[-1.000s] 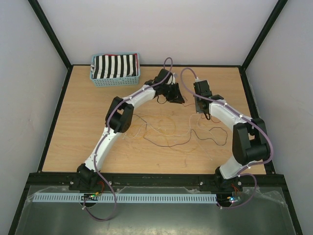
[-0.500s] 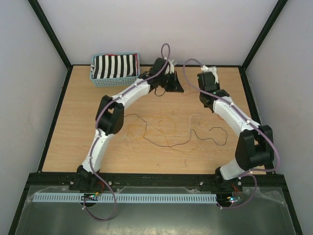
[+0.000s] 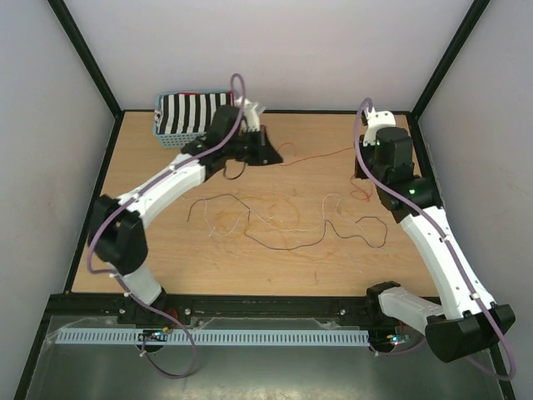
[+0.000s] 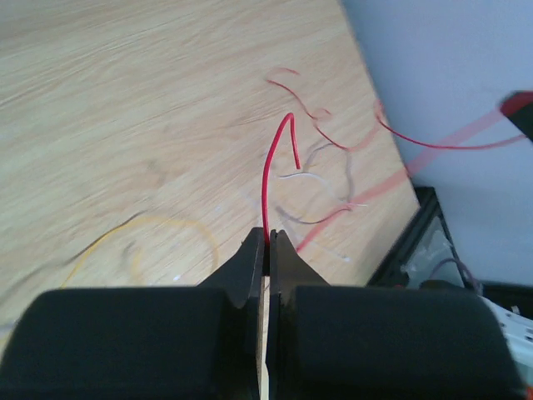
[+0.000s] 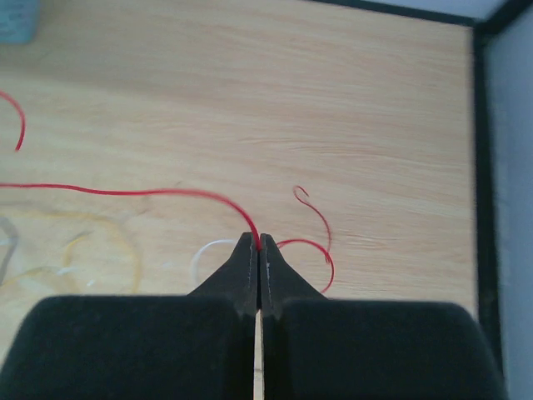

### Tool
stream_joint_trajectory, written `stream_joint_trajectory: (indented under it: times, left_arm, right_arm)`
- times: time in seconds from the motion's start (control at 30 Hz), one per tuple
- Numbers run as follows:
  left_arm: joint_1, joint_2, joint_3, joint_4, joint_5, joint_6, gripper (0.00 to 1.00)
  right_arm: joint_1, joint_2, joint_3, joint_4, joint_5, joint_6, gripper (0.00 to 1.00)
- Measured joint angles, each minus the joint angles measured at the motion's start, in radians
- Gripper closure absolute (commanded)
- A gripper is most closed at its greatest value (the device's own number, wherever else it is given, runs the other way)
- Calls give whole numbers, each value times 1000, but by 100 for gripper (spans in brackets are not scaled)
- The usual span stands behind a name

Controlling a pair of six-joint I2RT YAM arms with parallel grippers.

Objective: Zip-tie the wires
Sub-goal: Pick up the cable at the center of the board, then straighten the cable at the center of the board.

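Spread apart and raised high, left fingers [image 4: 248, 262] and right fingers [image 5: 243, 268] each clamp the hair-thin red wire [image 3: 316, 156], stretched left-to-right between them in the air above the wooden counter.

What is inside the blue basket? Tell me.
A black-and-white striped cloth fills the basket. Anything beneath the cloth is covered and cannot be seen.
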Motion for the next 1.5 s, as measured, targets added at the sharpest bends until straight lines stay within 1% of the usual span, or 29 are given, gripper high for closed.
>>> stream_joint_trajectory:
  times: [0.17,0.23,0.37,0.47,0.57,0.7,0.8,0.9,1.07,1.1,1.17,1.3,1.47,1.5]
  left_arm:
    - [89,-219,-304,5,-42,1,100]
    - [108,-299,-395,4,-63,2,100]
    - [150,-425,-539,6,-63,-4,100]
    - [208,-480,-613,7,-49,-12,100]
    - [246,-502,-657,6,-47,-14,100]
    - [278,-504,-699,0,-62,-14,100]
    - [303,-503,-725,-4,-74,-15,100]
    - [335,-503,-761,-3,-89,-18,100]
    - [421,-501,-818,-18,-158,-13,100]
    - [434,-497,-824,-21,-168,-10,100]
    - [446,-478,-828,-21,-184,-6,100]
    - [456,-421,-834,-12,-200,-1,100]
    - [459,-355,-842,11,-196,2,99]
    - [460,-343,-843,19,-193,1,95]
  right_arm:
    - [22,-5,-29,-60,-226,25,100]
    - [43,-4,-82,-77,-272,29,100]
    - [109,4,-168,-113,-311,42,100]
    - [164,26,-191,-108,-335,56,100]
    - [203,56,-210,-82,-338,76,100]
    - [269,112,-246,-49,-311,109,94]
    - [303,162,-262,-19,-297,138,87]
    - [324,201,-274,24,-292,163,82]
    - [335,264,-293,59,-276,193,74]
    - [336,279,-300,69,-275,198,72]
    - [338,307,-313,88,-275,209,64]
    - [340,350,-328,108,-288,218,40]
    - [340,307,-328,114,-268,214,15]
    - [340,281,-328,114,-251,210,12]
